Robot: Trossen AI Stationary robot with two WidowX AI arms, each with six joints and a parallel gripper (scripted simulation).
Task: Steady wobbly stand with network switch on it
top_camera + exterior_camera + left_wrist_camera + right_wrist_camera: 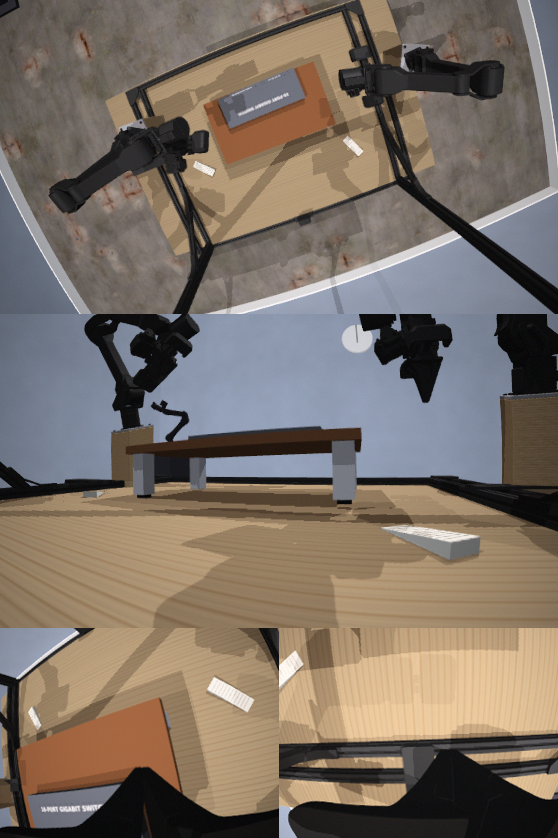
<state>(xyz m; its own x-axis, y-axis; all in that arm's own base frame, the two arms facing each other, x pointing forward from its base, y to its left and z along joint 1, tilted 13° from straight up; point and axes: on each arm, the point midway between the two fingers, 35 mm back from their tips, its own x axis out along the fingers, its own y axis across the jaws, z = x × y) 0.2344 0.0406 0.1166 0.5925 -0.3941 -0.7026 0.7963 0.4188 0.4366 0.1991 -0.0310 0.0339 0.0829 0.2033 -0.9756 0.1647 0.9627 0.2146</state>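
On either side of the stand (pixel 275 145) (pixel 250 446) (pixel 103 740), your left gripper (pixel 200 141) (pixel 147 381) (pixel 141 773) and right gripper (pixel 352 82) (pixel 425 400) (pixel 447 756) hover closed and empty, probably clearing the network switch (pixel 262 100) (pixel 255 433) (pixel 70 805) on top, while wedges (pixel 353 146) (pixel 462 547) (pixel 230 695) (pixel 288 669) lie nearby, unused.

A striped wooden table (pixel 260 200) (pixel 250 584) (pixel 243 755) (pixel 485 698) stands on a mottled floor (pixel 150 45), possibly stone, near pale blue walls (pixel 30 265) (pixel 260 374)

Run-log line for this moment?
left gripper: shut, empty | right gripper: shut, empty | network switch: on stand | wedges: on table, unplaced
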